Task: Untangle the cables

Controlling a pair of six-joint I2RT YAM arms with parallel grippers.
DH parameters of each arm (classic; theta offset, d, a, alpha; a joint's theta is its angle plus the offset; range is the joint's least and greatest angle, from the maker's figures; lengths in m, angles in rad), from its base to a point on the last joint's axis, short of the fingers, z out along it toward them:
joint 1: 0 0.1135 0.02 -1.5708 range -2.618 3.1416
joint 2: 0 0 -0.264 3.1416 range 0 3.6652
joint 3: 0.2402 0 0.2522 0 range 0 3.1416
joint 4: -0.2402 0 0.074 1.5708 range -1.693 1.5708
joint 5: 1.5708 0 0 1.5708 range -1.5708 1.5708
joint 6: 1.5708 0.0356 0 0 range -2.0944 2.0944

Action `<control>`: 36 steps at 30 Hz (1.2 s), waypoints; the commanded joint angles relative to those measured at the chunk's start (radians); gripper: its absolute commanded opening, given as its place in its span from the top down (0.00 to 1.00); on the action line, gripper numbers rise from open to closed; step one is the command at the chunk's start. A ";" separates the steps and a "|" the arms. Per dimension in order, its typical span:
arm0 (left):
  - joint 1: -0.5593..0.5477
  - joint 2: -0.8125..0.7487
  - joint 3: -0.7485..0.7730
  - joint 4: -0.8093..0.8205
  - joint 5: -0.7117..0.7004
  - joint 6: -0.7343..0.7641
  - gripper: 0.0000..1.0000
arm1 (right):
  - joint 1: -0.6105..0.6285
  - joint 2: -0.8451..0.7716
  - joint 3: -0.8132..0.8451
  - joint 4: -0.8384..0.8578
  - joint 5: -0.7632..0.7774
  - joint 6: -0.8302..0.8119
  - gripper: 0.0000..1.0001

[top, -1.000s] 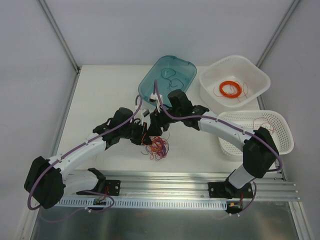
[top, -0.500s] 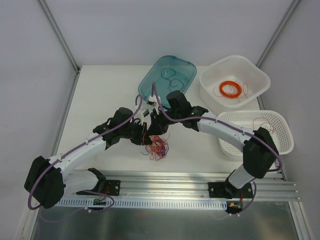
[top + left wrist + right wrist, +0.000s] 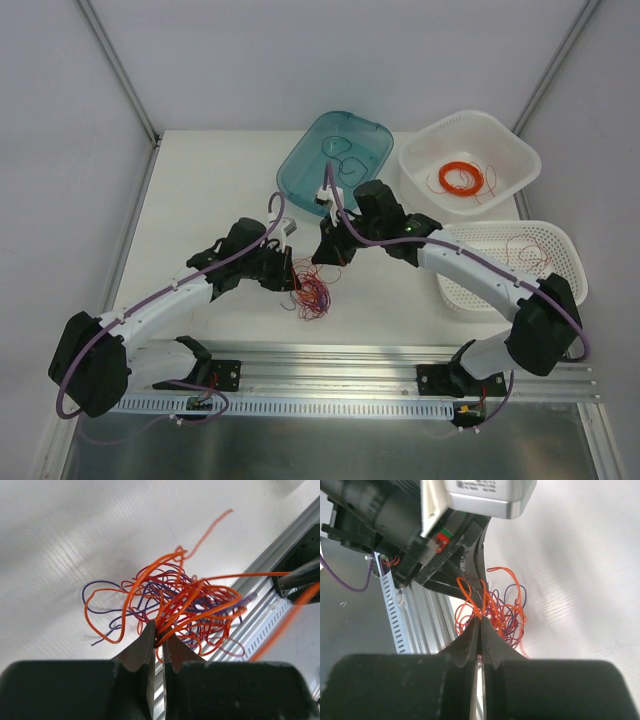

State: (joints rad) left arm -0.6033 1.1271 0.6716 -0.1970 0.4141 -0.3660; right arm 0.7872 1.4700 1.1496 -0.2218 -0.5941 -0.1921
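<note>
Since half a sec ago the right arm swung back twd its own side, elbow now lower-right in the top cam. The right gripper (image 3: 326, 254) sits a touch further from the left gripper (image 3: 288, 276); left arm and bins look unchanged. The wad of hair-thin curly cables (image 3: 313, 292), red, orange and dark blue-purple, is over the white tabletop (image 3: 210, 200) betw the two grippers, just ahead of the ribbed aluminium rail (image 3: 330, 362). I can't tell if it rests on the table or hangs. On left wrist cam I see the metal fingers (image 3: 137, 652) nearly closed, pinching a few orange and red strands at the wad's near edge; two orange strands run off to that view's right. Right wrist cam: fingers (image 3: 465, 645) pressed together w/ only a slit, orange strands coming out at the tips, wad just beyond. Further back: translucent teal plastic tub (image 3: 300, 170) w/ a couple of dark wires inside, white square plastic bin (image 3: 432, 132) holding a flat bright-orange ring coil (image 3: 461, 178), and a white slotted basket (image 3: 570, 262) w/ a thin red wire.
</note>
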 commanded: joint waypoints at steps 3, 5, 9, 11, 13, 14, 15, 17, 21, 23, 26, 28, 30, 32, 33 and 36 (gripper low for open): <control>-0.009 -0.001 -0.024 0.013 -0.076 -0.007 1.00 | -0.019 -0.149 0.051 -0.016 0.063 0.006 0.99; -0.009 0.008 -0.024 -0.004 -0.122 -0.014 1.00 | -0.028 -0.206 0.082 -0.019 0.097 0.020 0.99; -0.009 0.019 -0.023 -0.042 -0.210 -0.024 1.00 | -0.058 -0.293 0.168 -0.071 0.213 0.025 0.99; -0.010 0.020 -0.021 -0.059 -0.245 -0.027 1.00 | -0.071 -0.338 0.200 -0.089 0.243 0.020 0.99; -0.007 0.020 -0.020 -0.077 -0.300 -0.033 1.00 | -0.092 -0.364 0.245 -0.116 0.290 0.013 0.99; -0.007 0.019 -0.021 -0.081 -0.317 -0.040 1.00 | -0.098 -0.390 0.257 -0.126 0.310 0.008 0.99; -0.007 0.016 -0.023 -0.088 -0.331 -0.045 1.00 | -0.117 -0.398 0.269 -0.149 0.345 0.005 0.99; -0.006 0.007 -0.021 -0.093 -0.360 -0.051 1.00 | -0.137 -0.416 0.285 -0.160 0.361 0.005 0.99; -0.006 -0.036 -0.020 -0.088 -0.359 -0.034 0.85 | -0.158 -0.418 0.268 -0.186 0.338 0.029 0.99; -0.006 -0.076 -0.021 -0.090 -0.388 -0.016 0.84 | -0.158 -0.418 0.248 -0.180 0.315 0.054 0.99; -0.003 -0.136 -0.041 -0.094 -0.454 -0.008 0.83 | -0.158 -0.430 0.243 -0.160 0.306 0.085 0.99; 0.000 -0.176 -0.056 -0.093 -0.472 -0.010 0.77 | -0.158 -0.428 0.255 -0.168 0.310 0.091 0.99; 0.002 -0.200 -0.066 -0.097 -0.482 -0.011 0.63 | -0.157 -0.425 0.280 -0.169 0.300 0.092 0.99; 0.002 -0.246 -0.066 -0.097 -0.471 -0.007 0.31 | -0.155 -0.409 0.300 -0.182 0.292 0.095 0.99; 0.002 -0.263 -0.064 -0.094 -0.448 -0.002 0.24 | -0.157 -0.402 0.309 -0.186 0.284 0.100 0.99; 0.002 -0.322 -0.050 -0.070 -0.384 0.028 0.13 | -0.151 -0.381 0.294 -0.160 0.258 0.131 0.99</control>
State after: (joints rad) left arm -0.6090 0.8577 0.6113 -0.2798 -0.0059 -0.3801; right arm 0.6373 1.0775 1.4071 -0.4484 -0.3035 -0.1017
